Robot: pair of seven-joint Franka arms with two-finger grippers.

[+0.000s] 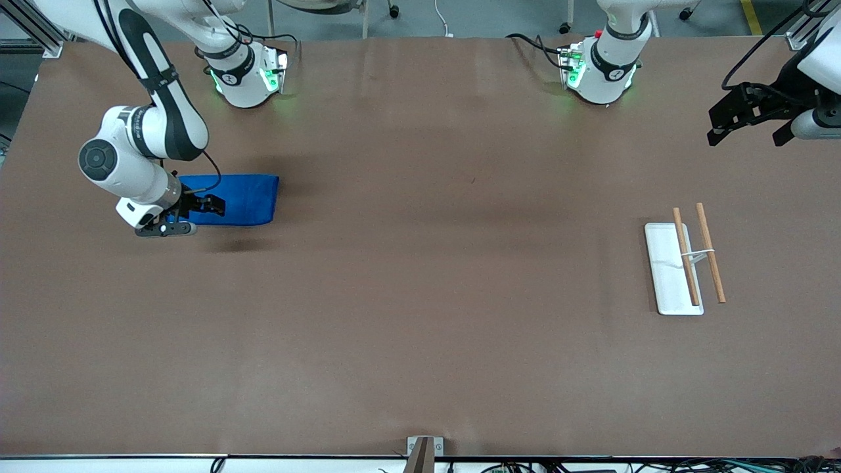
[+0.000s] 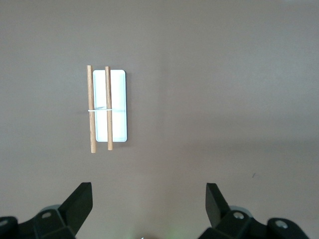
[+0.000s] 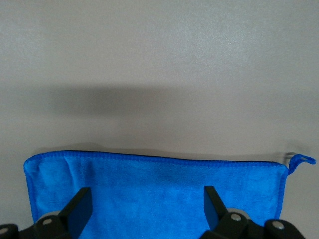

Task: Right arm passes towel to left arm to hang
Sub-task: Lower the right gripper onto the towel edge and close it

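Bright blue fuzzy towel (image 1: 240,199) is laid flat on the brown table (image 1: 420,295) toward the right arm's end, folded into a rectangle, edges stitched. A small loop tag (image 3: 299,160) is seen sticking out at one corner (right wrist view). One end is covered in the front view.

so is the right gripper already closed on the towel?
No: the right gripper hangs open over the towel, which lies flat on the table.
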